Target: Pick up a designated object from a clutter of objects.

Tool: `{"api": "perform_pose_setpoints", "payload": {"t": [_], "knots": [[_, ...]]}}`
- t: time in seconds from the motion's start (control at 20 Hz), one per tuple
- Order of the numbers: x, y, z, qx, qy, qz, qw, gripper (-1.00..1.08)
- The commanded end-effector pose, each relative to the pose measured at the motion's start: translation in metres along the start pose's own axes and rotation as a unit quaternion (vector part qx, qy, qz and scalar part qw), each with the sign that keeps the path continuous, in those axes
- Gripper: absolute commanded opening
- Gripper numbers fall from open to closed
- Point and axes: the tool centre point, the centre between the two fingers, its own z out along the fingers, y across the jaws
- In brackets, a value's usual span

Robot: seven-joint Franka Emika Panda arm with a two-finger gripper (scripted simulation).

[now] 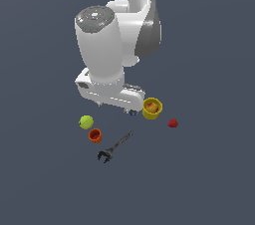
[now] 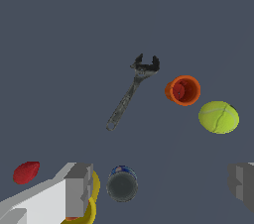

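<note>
A flat dark grey-blue bench (image 1: pixel 45 184) fills both views, with nothing behind it. The cup (image 2: pixel 183 89) I'm after sits upright on it, orange-red with a darker hollow, just beside the ball (image 2: pixel 219 117) and near the forked head of the wrench (image 2: pixel 132 92).

My jaws (image 2: pixel 161 184) are spread wide and hold nothing. They hang above a small can (image 2: pixel 122 184), next to the yellow cup (image 2: pixel 91 203), well apart from my cup; the strawberry (image 2: pixel 26 172) lies beyond the yellow cup.

I judge the risk is dropping straight down here and closing on the can or clipping the yellow cup. At my cup, a finger (image 2: pixel 79 191) could nudge the ball and roll it, or catch the wrench head, tipping the cup.

I can read no writing or brand anywhere; the can's rim shows blue and red, too small to make out.
</note>
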Motion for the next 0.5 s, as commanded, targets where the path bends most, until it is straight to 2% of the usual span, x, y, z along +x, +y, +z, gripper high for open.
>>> {"api": "perform_pose_setpoints", "payload": {"t": [0.0,0.45], "knots": [[0.014,0.014,0.024,0.0,0.001,0.039,0.9992,1.0],[0.048,0.061,0.101,-0.004,0.008,0.155,0.9879,1.0]]}}
